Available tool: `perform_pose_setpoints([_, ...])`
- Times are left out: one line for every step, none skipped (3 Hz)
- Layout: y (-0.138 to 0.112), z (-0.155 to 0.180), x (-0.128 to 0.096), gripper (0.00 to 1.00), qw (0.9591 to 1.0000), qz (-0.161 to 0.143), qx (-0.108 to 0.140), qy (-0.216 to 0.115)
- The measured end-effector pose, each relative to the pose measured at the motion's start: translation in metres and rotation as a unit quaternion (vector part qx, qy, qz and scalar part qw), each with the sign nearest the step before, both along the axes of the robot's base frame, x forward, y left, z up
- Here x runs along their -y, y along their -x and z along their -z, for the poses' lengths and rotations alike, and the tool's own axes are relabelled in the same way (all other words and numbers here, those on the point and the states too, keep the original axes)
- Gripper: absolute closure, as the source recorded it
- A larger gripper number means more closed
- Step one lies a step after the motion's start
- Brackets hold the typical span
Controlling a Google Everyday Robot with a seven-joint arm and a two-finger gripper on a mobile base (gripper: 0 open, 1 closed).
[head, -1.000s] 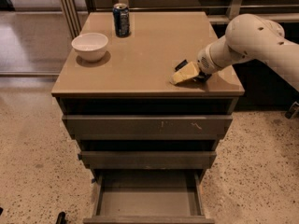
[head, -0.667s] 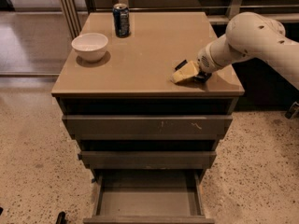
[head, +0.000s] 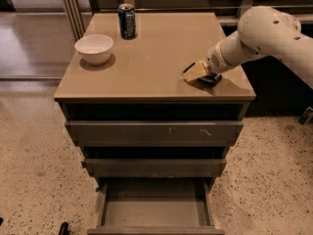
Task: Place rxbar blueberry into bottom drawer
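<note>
Pincer (head: 197, 73) at right of cabinet top (head: 156, 53)

Likely an office or lab. Terrazzo floor (head: 34, 151) spreads below the gripper (head: 196, 72), a metal-framed glass partition (head: 71, 9) stands far left, a drawer cabinet (head: 151, 131) directly beneath it.

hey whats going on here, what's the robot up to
The robot's arm reaches in from the right. Its gripper is low on the cabinet top near the right front corner, closed on a pale flat item that looks like the rxbar blueberry, which lies on the top. The bottom drawer is pulled open with nothing in it. A white bowl and a blue can stand toward the back left.
</note>
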State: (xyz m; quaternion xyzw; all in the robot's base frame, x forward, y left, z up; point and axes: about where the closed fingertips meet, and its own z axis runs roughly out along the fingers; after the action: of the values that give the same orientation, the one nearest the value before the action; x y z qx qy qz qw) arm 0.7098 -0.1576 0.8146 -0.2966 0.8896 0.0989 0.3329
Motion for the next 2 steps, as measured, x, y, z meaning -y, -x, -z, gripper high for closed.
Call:
perform_pose_setpoints([0.0087, -0.0134, 0.0069, 1.0, 1.0, -0.007, -0.005, 0.006])
perform_pose_setpoints([0.0087, -0.0134, 0.0069, 1.0, 1.0, -0.007, -0.005, 0.006])
